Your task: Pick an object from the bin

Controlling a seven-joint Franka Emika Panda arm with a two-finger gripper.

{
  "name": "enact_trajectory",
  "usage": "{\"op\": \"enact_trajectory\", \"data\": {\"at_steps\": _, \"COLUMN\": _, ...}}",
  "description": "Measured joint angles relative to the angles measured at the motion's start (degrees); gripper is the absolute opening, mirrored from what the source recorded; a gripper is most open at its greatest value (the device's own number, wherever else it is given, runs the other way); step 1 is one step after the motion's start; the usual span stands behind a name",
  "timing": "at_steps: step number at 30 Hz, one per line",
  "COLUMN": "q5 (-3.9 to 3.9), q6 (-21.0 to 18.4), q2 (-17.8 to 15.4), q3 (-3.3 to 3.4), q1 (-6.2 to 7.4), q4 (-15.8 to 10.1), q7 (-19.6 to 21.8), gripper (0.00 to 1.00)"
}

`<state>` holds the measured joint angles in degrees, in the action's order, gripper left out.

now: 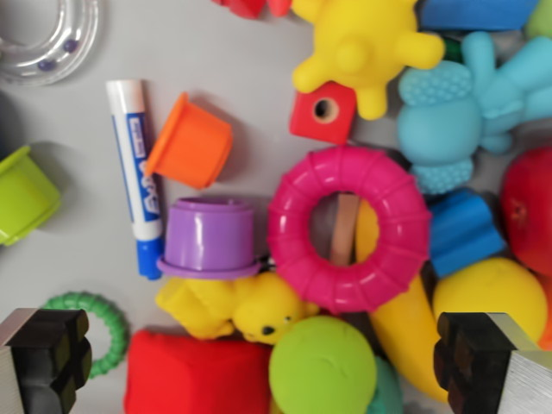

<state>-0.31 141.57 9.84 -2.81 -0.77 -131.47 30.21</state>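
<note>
Gripper (276, 366) spread wide, holding nothing; two dark fingers (47, 354) at bottom corners of wrist view. Between them: green ball (322, 364), red block (197, 376), yellow bear (237, 309). Landmark pink ring (348, 228) above ball, lying on banana (398, 302). Purple cup (210, 238) touching ring's left, orange cup (191, 142) beyond, marker (138, 172) further left. Bin floor (233, 60) grey. Step: hovering, choosing target. Next move likely: descend over ball or ring, close.
</note>
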Motion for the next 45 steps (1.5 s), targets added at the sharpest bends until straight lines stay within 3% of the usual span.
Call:
{"op": "enact_trajectory", "data": {"at_steps": 12, "q5": -0.65, "q6": 6.4, "q2": 3.5, "q3": -0.52, "q1": 0.62, "q4": -3.2, "q7": -3.4, "gripper": 1.0}}
{"op": "enact_trajectory", "data": {"at_steps": 28, "q5": -2.4, "q6": 15.4, "q2": 10.3, "q3": -0.94, "q1": 1.63, "q4": -5.9, "q7": -6.9, "gripper": 1.0}}
{"op": "enact_trajectory", "data": {"at_steps": 38, "q5": -2.91, "q6": 20.5, "q2": 16.7, "q3": -0.06, "q1": 2.36, "q4": -4.7, "q7": -6.9, "gripper": 1.0}}
{"op": "enact_trajectory", "data": {"at_steps": 45, "q5": -2.91, "q6": 21.9, "q2": 17.5, "q3": 0.44, "q1": 2.94, "q4": -4.3, "q7": -6.8, "gripper": 1.0}}
